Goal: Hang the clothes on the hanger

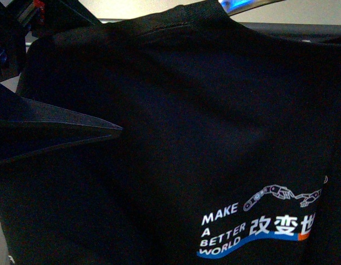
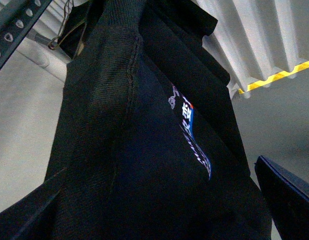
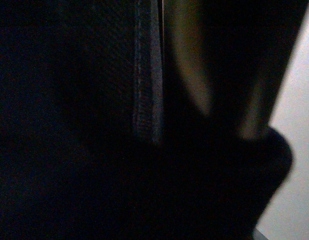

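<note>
Garment: the black short-sleeved T-shirt (image 1: 176, 121) fills the front view. It hangs close before the robot with its collar edge uppermost and its white chest print (image 1: 259, 226) low on the right.
Rack: the grey metal rail (image 2: 14, 22), punched with heart-shaped holes, runs level behind the shirt. The shirt does not hang on it.
Support: I cannot tell what carries the shirt, but it is not the rail.
Long axis: the shirt falls straight down in front of the rail, crosswise to it.
Left gripper: the left gripper (image 2: 159, 172) sits at the shirt's upper left side. One dark finger (image 2: 289, 195) stands well out to the side, clear of the cloth. Judged released, with fabric hanging between the jaws but not pinched.
Right gripper: its wrist view is largely dark, showing a stitched seam hard against the lens, a pale curved shape and a bright grey strip at the right edge. Grip state cannot be told.
Nearer arm: the right, judged by cloth touching its camera.
Edges: the shirt's side hem hangs free in the left wrist view.
Open room: a bare grey floor (image 2: 24, 125) and a corrugated white wall (image 2: 264, 35) lie beyond both sides of the cloth, so the left arm has room to draw back.
Risk: the shirt may slip off the rail if either arm drags the cloth on leaving.
</note>
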